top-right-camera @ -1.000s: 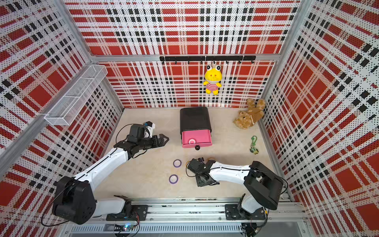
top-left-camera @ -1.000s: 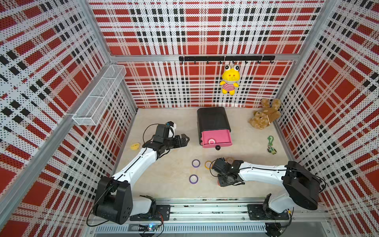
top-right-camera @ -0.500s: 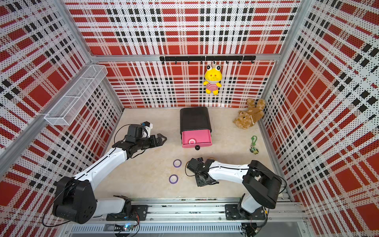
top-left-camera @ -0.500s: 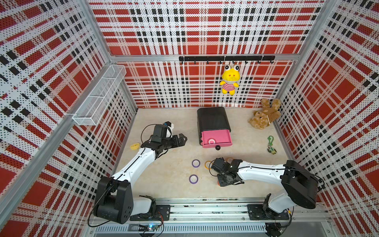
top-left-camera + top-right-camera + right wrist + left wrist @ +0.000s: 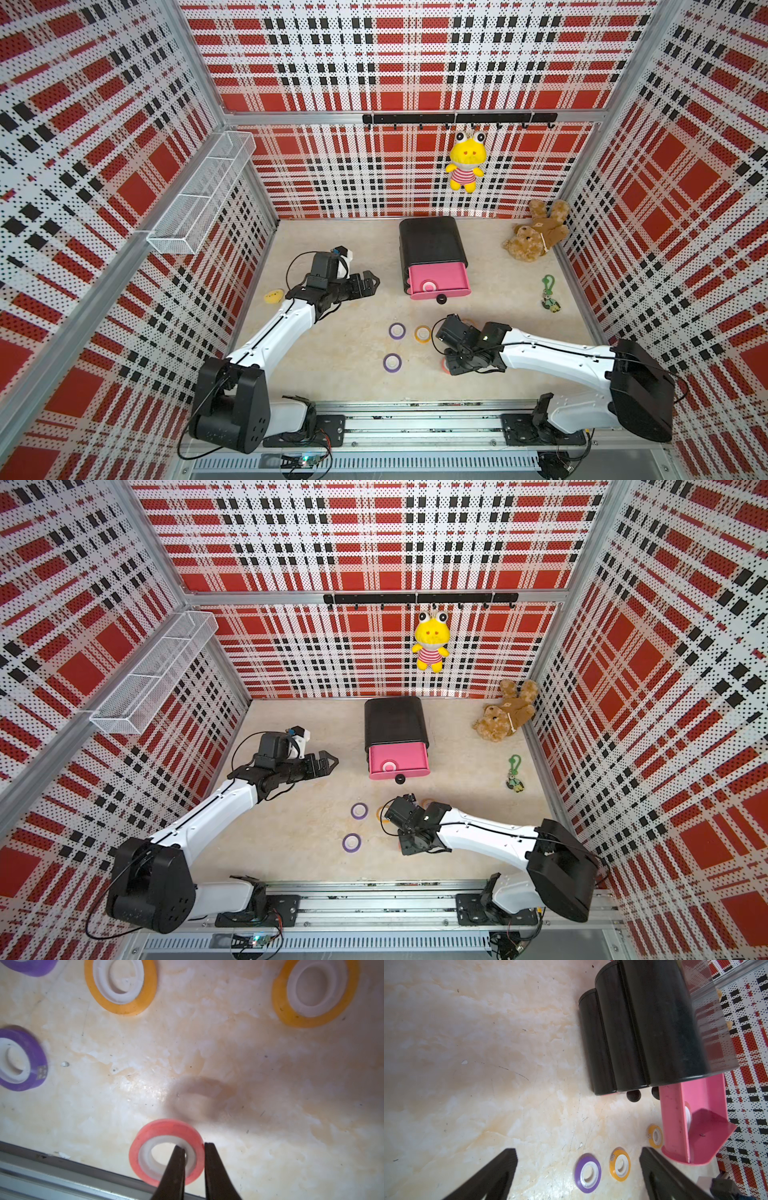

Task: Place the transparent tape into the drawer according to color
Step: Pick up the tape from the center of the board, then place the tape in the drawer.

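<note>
with one roll (image 5: 429, 286) in the pink plastic drawer (image 5: 449, 274), a red tape ring (image 5: 164, 1128) is being pinched tight nearby by the right gripper (image 5: 194, 1146); four other rings (image 5: 397, 331) untouched.

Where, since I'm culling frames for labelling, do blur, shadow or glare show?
Right wrist view: the red tape roll in the right end effector casts a soft ring shadow on the table; the purple roll at the edge looks smeared. Left wrist view: the black cabinet mirrors the plaid wall. Both top views: even light, sharp.
</note>
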`<action>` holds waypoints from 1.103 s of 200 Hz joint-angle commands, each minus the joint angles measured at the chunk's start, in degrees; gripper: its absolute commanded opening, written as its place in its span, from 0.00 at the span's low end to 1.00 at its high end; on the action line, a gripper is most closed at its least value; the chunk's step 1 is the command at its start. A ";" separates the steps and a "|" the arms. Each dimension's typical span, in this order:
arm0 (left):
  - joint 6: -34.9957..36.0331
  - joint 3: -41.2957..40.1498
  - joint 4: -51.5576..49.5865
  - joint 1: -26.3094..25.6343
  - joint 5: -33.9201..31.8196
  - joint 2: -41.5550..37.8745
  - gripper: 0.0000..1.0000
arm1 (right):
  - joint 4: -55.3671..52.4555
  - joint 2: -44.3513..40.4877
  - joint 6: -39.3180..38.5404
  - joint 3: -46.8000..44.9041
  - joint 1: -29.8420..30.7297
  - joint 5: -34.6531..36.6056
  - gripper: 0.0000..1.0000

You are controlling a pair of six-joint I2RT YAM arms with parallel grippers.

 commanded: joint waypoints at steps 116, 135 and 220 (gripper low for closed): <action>-0.66 0.96 2.08 -3.63 -0.28 1.90 0.99 | -4.96 -8.87 -11.25 20.92 -12.62 4.97 0.00; -0.82 0.89 2.15 -4.17 -0.37 1.62 0.99 | -3.83 -6.57 -13.80 23.24 -15.46 4.93 0.00; -0.84 0.02 2.07 -4.39 -0.63 0.46 0.99 | 0.59 3.97 -21.49 30.68 -21.55 6.27 0.00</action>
